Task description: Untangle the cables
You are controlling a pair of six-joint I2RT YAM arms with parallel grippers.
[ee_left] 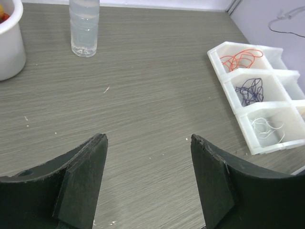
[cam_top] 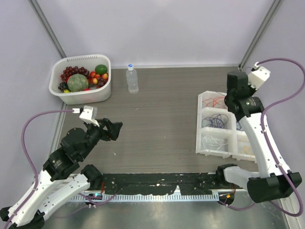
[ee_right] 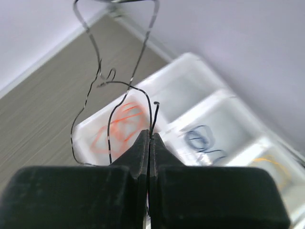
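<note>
My right gripper (ee_right: 150, 135) is shut on a thin black cable (ee_right: 89, 98), which loops up and to the left above the fingers. It hangs over the white compartment tray (ee_right: 190, 64). Below it, orange cables (ee_right: 121, 126), blue cables (ee_right: 202, 138) and yellow cables (ee_right: 275, 167) each lie in their own compartment. In the top view the right gripper (cam_top: 230, 101) is over the tray's far end (cam_top: 206, 95). My left gripper (ee_left: 148, 143) is open and empty above bare table, far left of the tray (ee_left: 217, 53). The left wrist view shows orange (ee_left: 240, 58), purple (ee_left: 251, 90) and white cables (ee_left: 267, 128).
A white basket (cam_top: 102, 93) of fruit stands at the back left. A clear water bottle (cam_top: 132, 78) stands upright beside it. A black strip (cam_top: 157, 183) runs along the table's near edge between the arm bases. Walls close in the back and sides.
</note>
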